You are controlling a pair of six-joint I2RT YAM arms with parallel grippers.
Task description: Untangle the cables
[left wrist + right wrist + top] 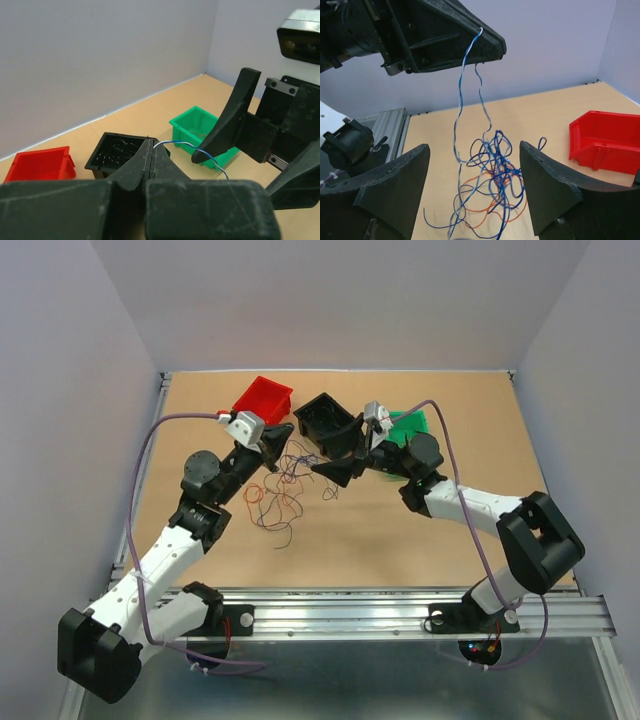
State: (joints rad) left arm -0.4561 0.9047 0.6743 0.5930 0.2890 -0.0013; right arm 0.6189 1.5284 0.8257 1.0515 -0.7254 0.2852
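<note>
The cables (283,492) are a loose tangle of thin blue, orange and dark strands on the table between the two arms. My left gripper (288,434) is shut on one blue-and-white wire (186,145), pinched at its fingertips (151,149). In the right wrist view that wire (462,85) hangs from the left gripper (445,35) down into the tangle (497,177). My right gripper (474,150) is open, its fingers (395,187) on either side of the tangle and above it, touching no strand. One right finger (225,122) stands close to the held wire.
Three small bins stand at the back of the table: a red bin (263,397), a black bin (326,420) and a green bin (410,425). Lilac arm cables (150,455) loop beside each arm. Walls enclose the table on three sides.
</note>
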